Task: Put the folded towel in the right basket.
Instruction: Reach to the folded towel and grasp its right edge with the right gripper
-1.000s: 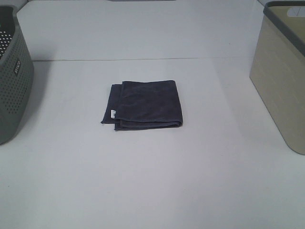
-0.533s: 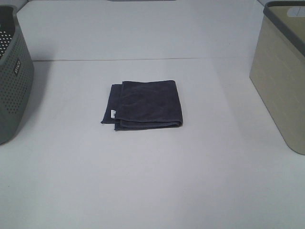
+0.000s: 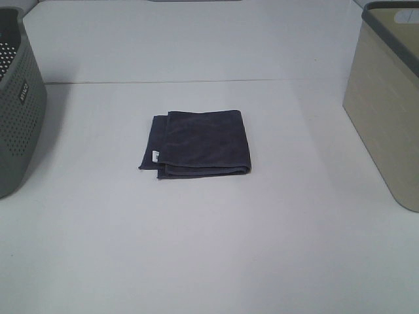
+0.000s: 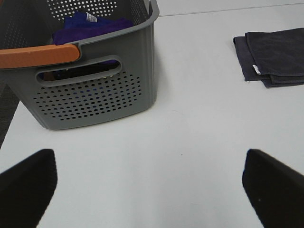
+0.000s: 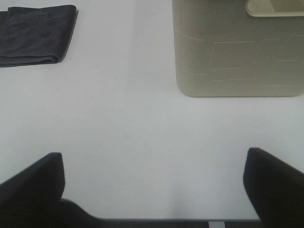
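Observation:
A dark grey folded towel (image 3: 198, 143) lies flat near the middle of the white table. It also shows in the left wrist view (image 4: 273, 56) and in the right wrist view (image 5: 36, 33). The beige right basket (image 3: 386, 104) stands at the table's right edge and shows in the right wrist view (image 5: 237, 52). My left gripper (image 4: 152, 190) is open and empty, well short of the towel. My right gripper (image 5: 154, 190) is open and empty, near the table's front edge. Neither gripper shows in the exterior high view.
A grey perforated basket (image 3: 16, 104) stands at the left edge. In the left wrist view it (image 4: 90, 90) has an orange handle and holds blue cloth (image 4: 90, 26). The table's front edge (image 5: 156, 220) shows below the right gripper.

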Robot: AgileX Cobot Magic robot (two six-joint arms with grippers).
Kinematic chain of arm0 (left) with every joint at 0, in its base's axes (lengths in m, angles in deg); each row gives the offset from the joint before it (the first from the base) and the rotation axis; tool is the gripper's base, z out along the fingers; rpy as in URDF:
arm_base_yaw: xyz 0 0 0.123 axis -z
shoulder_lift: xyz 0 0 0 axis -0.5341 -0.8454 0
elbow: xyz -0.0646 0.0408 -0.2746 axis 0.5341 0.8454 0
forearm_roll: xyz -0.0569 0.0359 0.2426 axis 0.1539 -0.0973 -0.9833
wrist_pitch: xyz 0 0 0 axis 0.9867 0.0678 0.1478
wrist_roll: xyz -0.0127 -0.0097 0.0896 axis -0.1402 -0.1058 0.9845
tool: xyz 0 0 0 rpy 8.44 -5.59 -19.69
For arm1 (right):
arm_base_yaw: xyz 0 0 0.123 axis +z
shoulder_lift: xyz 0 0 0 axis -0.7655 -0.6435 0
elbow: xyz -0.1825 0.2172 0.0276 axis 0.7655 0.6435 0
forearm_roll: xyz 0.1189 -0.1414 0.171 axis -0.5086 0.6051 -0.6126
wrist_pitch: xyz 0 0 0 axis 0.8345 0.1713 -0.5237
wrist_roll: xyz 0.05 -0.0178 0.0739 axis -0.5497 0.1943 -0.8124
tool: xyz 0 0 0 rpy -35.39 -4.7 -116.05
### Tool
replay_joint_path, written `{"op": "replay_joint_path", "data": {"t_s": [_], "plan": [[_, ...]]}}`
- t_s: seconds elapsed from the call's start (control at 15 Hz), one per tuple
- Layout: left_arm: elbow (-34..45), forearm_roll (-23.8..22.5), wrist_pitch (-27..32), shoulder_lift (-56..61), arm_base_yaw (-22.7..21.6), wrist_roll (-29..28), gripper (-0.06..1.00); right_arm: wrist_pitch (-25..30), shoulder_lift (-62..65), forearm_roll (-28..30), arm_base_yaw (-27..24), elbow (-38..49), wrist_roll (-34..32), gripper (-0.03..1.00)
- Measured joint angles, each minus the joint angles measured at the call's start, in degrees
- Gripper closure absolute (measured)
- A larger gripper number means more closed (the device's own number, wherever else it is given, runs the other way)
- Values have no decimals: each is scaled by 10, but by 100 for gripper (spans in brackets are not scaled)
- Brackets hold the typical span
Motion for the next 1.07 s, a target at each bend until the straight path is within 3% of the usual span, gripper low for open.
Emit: {"op": "replay_joint_path", "data": {"t_s": [1.07], "plan": [[0, 0, 0, 0, 0, 0, -5, 0, 0, 0, 0, 0, 0, -1]]}}
